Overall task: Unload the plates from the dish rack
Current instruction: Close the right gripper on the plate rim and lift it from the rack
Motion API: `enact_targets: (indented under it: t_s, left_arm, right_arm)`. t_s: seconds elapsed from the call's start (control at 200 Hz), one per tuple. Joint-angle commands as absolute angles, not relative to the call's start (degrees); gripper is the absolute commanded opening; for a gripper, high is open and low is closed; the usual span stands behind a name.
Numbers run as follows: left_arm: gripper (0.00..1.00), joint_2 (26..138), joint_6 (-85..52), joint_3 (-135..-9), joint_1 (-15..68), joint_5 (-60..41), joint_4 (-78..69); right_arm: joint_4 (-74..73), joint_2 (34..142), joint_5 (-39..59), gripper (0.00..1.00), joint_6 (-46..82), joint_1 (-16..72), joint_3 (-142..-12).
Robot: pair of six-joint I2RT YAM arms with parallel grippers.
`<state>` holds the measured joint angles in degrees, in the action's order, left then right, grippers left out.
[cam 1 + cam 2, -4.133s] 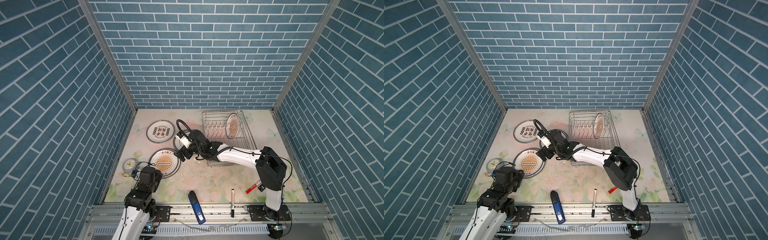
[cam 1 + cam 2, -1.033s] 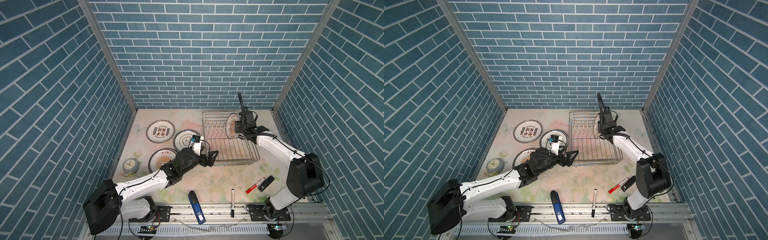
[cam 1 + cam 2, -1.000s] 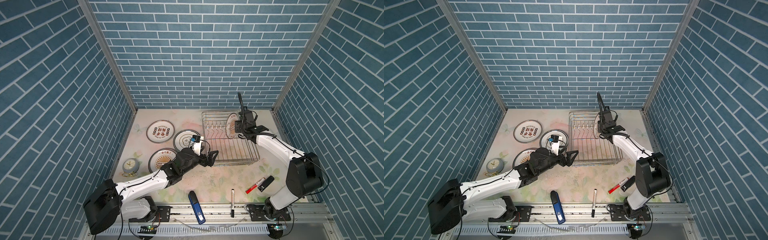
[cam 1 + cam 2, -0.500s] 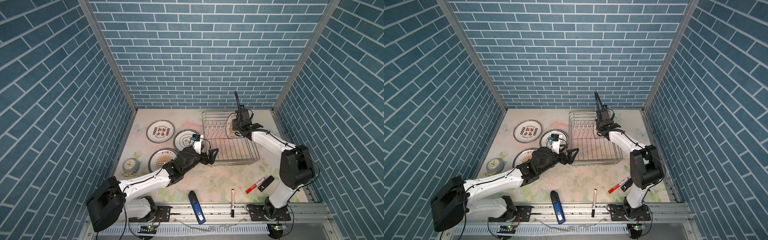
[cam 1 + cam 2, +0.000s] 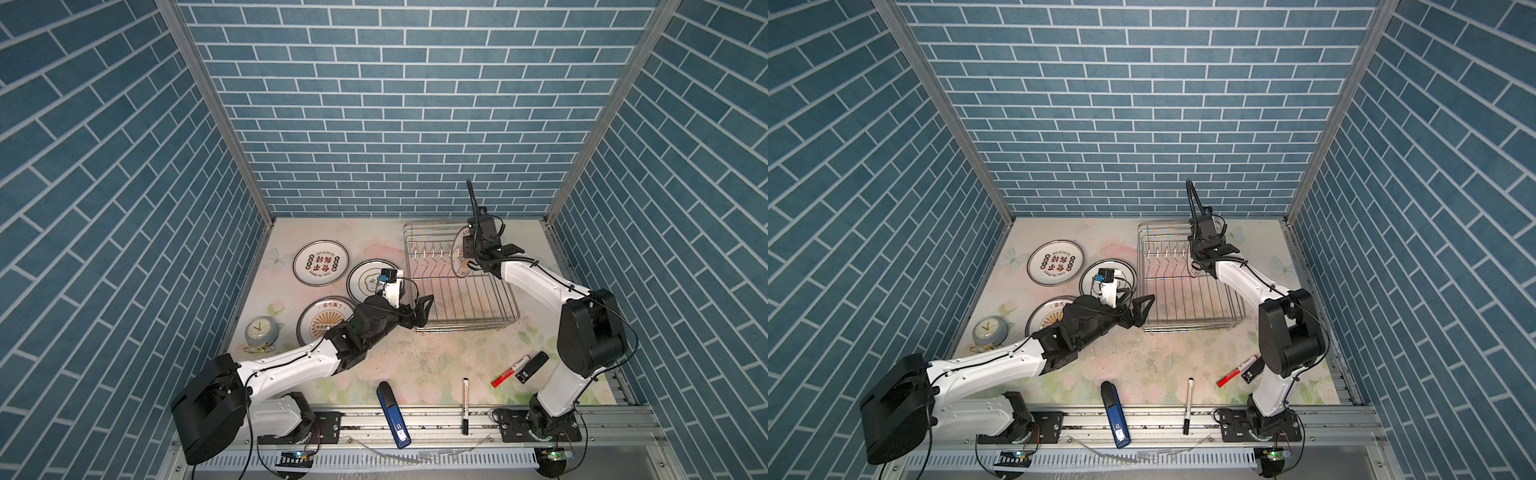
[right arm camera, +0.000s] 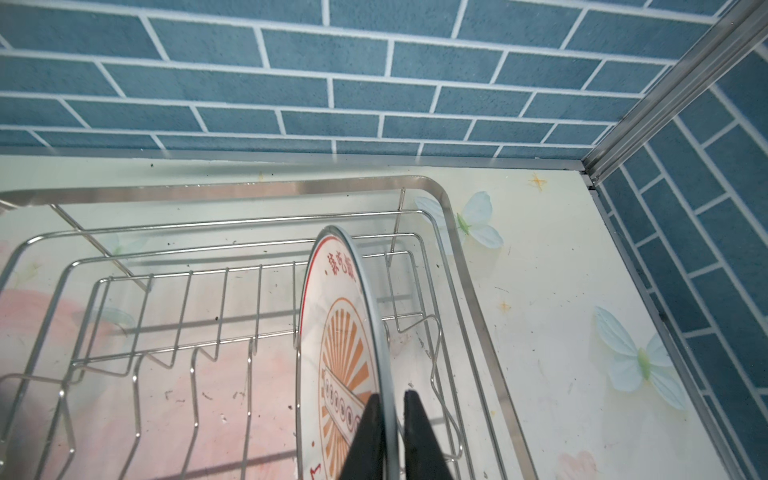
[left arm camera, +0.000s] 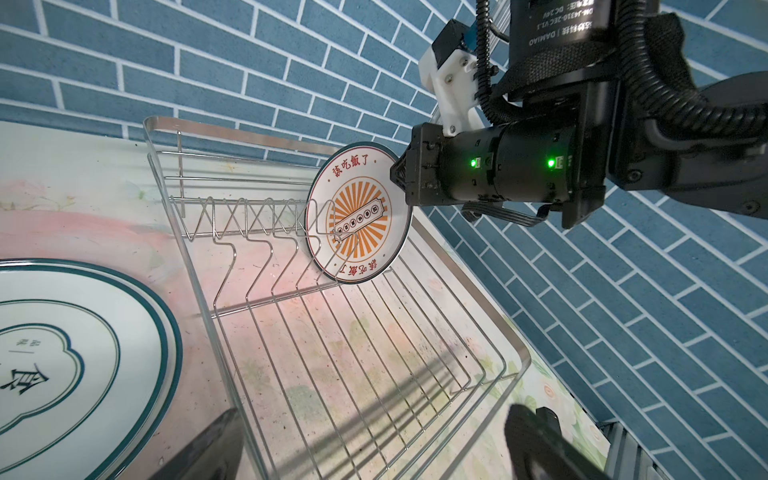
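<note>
Top views: the only plate in the dish rack stands upright at its far right. The right gripper is at its rim, and the left gripper is spread wide by the rack's near-left corner.
Left wrist cam: plate sits betw. prongs.
Right wrist cam: fingers are around the rim, not yet clamped. Clamp, then lift straight up and clear the prongs before swinging.

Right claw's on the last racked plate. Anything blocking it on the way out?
The right claw is nearly shut around the plate's rim. A wire prong crosses the plate's face, so probably lift upward first. The open left claw sits at the dish rack's near-left corner.
</note>
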<state>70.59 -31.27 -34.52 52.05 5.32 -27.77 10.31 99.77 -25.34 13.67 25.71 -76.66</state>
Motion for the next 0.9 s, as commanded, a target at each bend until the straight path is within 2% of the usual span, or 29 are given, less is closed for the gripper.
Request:
enact_targets:
  t_s: [0.0,0.305,0.42,0.54,0.74,0.896]
  left_arm:
    - [1.00,69.25,-31.07,-34.10,52.24,6.69,-27.74]
    - [1.00,67.36,-31.81,-32.52,52.20,9.45,-27.47]
    - [1.00,67.33,-31.74,-32.37,52.17,9.54,-27.58]
    - [1.00,67.59,-31.81,-32.43,52.21,9.47,-27.60]
    - [1.00,67.32,-31.91,-32.34,52.21,9.17,-27.45]
    - [1.00,66.79,-31.90,-32.17,52.20,9.44,-27.21]
  right_arm:
    - [11.05,100.88,-26.33,0.11,14.94,26.05,-79.19]
    - [12.39,101.77,-26.84,0.09,14.26,26.38,-80.66]
    - [12.44,101.95,-26.51,0.16,14.41,26.52,-80.64]
    - [12.65,102.54,-25.52,0.17,14.56,26.47,-81.01]
    - [13.22,102.39,-26.77,0.09,14.29,26.76,-81.74]
    - [13.86,100.87,-31.73,0.08,12.16,28.35,-82.31]
